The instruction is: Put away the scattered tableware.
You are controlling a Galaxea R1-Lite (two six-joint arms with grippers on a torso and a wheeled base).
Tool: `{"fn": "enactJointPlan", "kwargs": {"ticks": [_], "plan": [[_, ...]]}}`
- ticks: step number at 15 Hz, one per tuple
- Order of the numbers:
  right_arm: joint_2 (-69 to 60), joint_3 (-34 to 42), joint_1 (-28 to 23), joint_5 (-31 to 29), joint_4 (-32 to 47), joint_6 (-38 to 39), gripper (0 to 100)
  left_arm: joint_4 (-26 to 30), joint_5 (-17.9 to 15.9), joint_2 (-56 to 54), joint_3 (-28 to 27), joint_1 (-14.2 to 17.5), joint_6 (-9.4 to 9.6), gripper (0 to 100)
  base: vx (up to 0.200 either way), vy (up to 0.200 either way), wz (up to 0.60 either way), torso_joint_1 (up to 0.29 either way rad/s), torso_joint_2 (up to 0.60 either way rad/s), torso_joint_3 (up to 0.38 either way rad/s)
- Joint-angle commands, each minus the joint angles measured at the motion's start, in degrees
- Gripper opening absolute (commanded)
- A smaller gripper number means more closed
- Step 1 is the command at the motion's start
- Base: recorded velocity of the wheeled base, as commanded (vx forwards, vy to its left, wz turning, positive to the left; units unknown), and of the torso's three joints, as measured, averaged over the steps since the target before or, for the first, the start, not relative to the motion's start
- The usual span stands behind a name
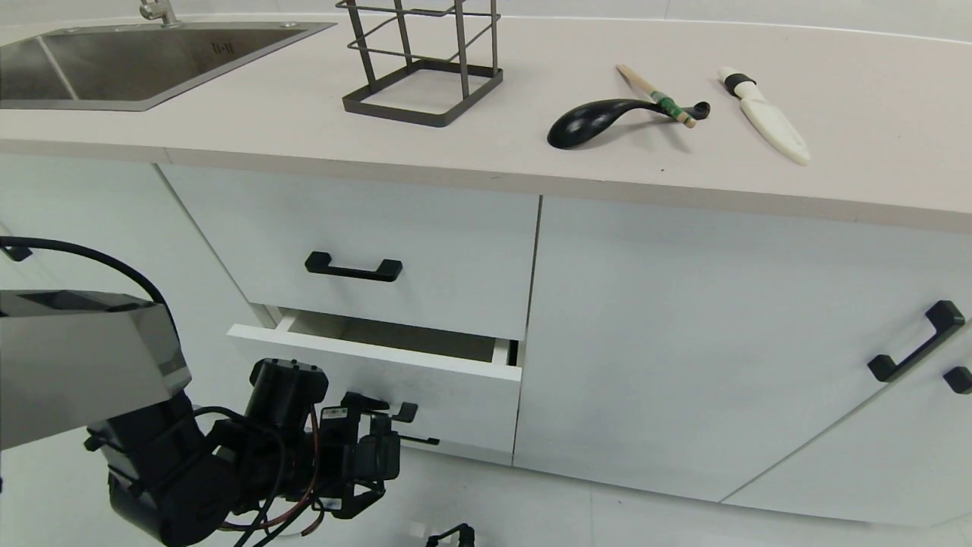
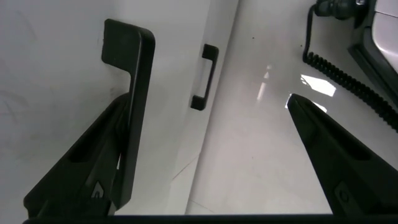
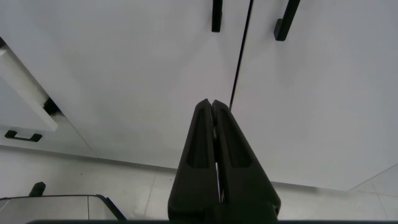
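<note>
On the countertop (image 1: 486,152) lie a black spoon (image 1: 588,121), a pair of wooden chopsticks (image 1: 657,95) resting across the spoon's handle, and a white knife (image 1: 767,118) to their right. Below, the lower drawer (image 1: 380,365) stands slightly pulled out. My left gripper (image 1: 391,448) is low in front of that drawer, open (image 2: 205,106), with the drawer's black handle (image 2: 127,93) against one of its fingers. My right gripper (image 3: 212,106) is shut and empty, facing the white cabinet doors.
A dark wire rack (image 1: 421,76) stands on the counter left of the spoon. A steel sink (image 1: 114,61) is at the far left. The upper drawer (image 1: 353,267) is closed. Cabinet doors with black handles (image 1: 915,342) are on the right.
</note>
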Motion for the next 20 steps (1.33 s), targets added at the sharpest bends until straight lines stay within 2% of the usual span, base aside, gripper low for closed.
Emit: {"fn": "enactJointPlan", "kwargs": {"ticks": [1, 4, 6, 9, 11, 13, 15, 18, 20], "plan": [[0.1, 0.0, 0.0, 0.0, 0.0, 0.0, 0, -0.5, -0.1, -3.1, 1.9, -0.5, 0.17, 100, 0.000, 0.000, 0.00, 0.000, 0.00, 0.000], [0.1, 0.0, 0.0, 0.0, 0.0, 0.0, 0, -0.5, -0.1, -7.8, 5.4, -1.1, 0.00, 100, 0.000, 0.000, 0.00, 0.000, 0.00, 0.000], [0.1, 0.0, 0.0, 0.0, 0.0, 0.0, 0, -0.4, -0.1, -11.8, 8.0, -1.9, -0.97, 100, 0.000, 0.000, 0.00, 0.000, 0.00, 0.000], [0.1, 0.0, 0.0, 0.0, 0.0, 0.0, 0, -0.5, -0.4, -22.0, 13.2, -4.4, -5.01, 100, 0.000, 0.000, 0.00, 0.000, 0.00, 0.000], [0.1, 0.0, 0.0, 0.0, 0.0, 0.0, 0, 0.3, -0.3, -29.0, 14.6, -6.0, -8.00, 100, 0.000, 0.000, 0.00, 0.000, 0.00, 0.000], [0.1, 0.0, 0.0, -0.1, 0.0, 0.0, 0, 0.4, -0.1, -33.2, 13.2, -5.9, -10.90, 100, 0.000, 0.000, 0.00, 0.000, 0.00, 0.000], [0.1, 0.0, 0.0, -0.1, 0.0, 0.0, 0, 0.5, -0.1, -33.1, 9.2, -5.5, -12.92, 100, 0.000, 0.000, 0.00, 0.000, 0.00, 0.000], [0.1, 0.0, 0.0, -0.1, 0.0, 0.0, 0, 2.6, 0.0, -29.2, 3.2, -5.5, -13.01, 100, 0.000, 0.000, 0.00, 0.000, 0.00, 0.000], [0.1, 0.0, 0.0, 0.0, 0.0, 0.0, 0, 2.0, 0.0, -25.2, 1.8, -5.3, -13.10, 100, 0.000, 0.000, 0.00, 0.000, 0.00, 0.000]]}}
